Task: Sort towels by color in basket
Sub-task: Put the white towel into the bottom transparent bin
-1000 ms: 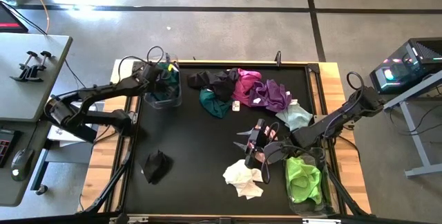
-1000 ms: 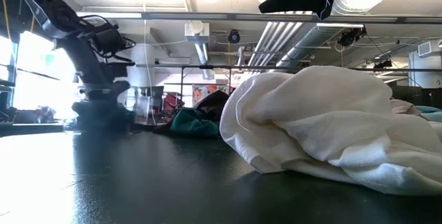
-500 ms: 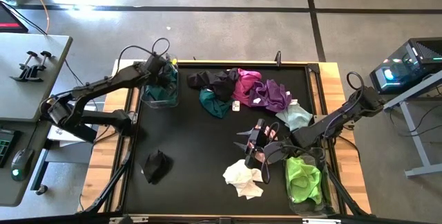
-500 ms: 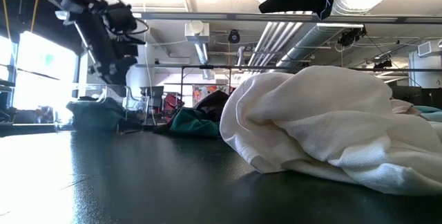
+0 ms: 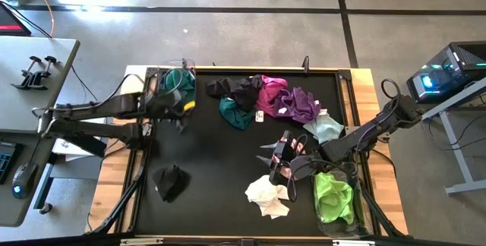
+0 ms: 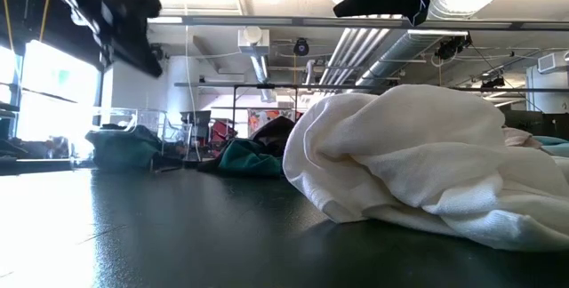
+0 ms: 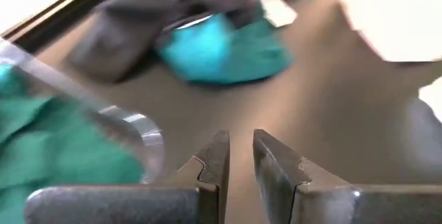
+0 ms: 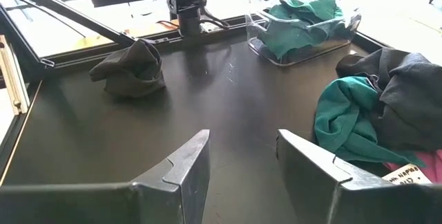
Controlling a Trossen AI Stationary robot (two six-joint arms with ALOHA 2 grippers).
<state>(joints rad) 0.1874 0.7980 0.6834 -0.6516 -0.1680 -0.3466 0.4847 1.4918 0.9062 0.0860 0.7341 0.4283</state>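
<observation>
Left gripper [image 5: 181, 111] hangs over the mat at the far left, just beside the clear bin [image 5: 179, 94] that holds a teal-green towel [image 5: 181, 80]; in the left wrist view its fingers [image 7: 215, 162] stand close with a narrow gap, nothing between them, though that view is smeared and the bin edge is only a glassy streak. In the low view this arm is a dark blur at upper left, gripper not readable. Right gripper [image 5: 275, 159] sits mid-table, right of centre, fingers spread and empty in the right wrist view [image 8: 238, 156]. White towel [image 5: 267, 196] lies near the front edge just beside the right gripper; in the low view it fills the right half and blocks most of what lies behind it. Lime green towel [image 5: 332, 197] is in a second clear bin [image 5: 354, 216] at near right, partly covered by the right arm. Black towel [image 5: 170, 181] lies alone at near left. Along the far edge, a touching heap: black towels [image 5: 234, 89], teal towel [image 5: 236, 112], magenta towel [image 5: 272, 92], purple towel [image 5: 301, 105], mint towel [image 5: 324, 127] at its right end. Heap overlaps too much to count pieces; a small white tag [image 5: 260, 115] shows beside the teal one
</observation>
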